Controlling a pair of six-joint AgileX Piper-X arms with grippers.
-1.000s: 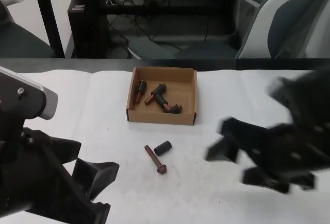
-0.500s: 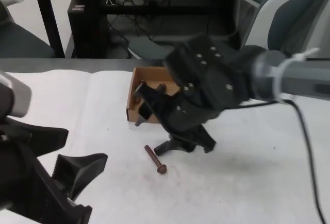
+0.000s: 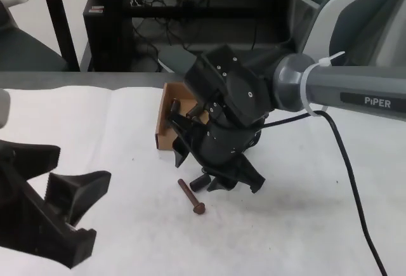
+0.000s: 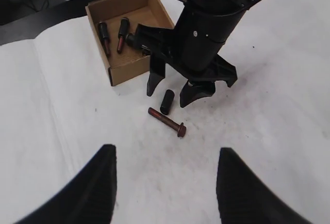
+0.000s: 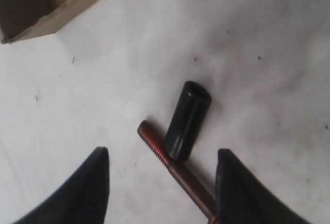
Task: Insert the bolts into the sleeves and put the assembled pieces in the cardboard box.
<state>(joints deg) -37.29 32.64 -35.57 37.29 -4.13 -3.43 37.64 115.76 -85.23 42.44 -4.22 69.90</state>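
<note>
A short black sleeve (image 5: 187, 121) lies on the white bench cover, touching the threaded end of a copper-coloured bolt (image 5: 175, 170). My right gripper (image 5: 162, 190) hangs open just above them, one finger on each side of the sleeve (image 3: 203, 181), gripping nothing. From the left wrist view the right gripper (image 4: 170, 92) straddles the sleeve (image 4: 166, 101), and the bolt (image 4: 166, 121) lies just in front of it. My left gripper (image 4: 165, 193) is open and empty at the near left of the bench, well short of the bolt (image 3: 190, 195).
The cardboard box (image 4: 129, 72) stands just behind the sleeve, partly hidden by the right arm (image 3: 235, 98). It holds assembled pieces (image 4: 103, 36). White cover stretches bare to the right and in front. Chairs and a dark frame stand beyond the bench.
The right arm has swung in from the right side of the bench and now stands over the sleeve in front of the box. The left gripper has moved slightly left and up.
</note>
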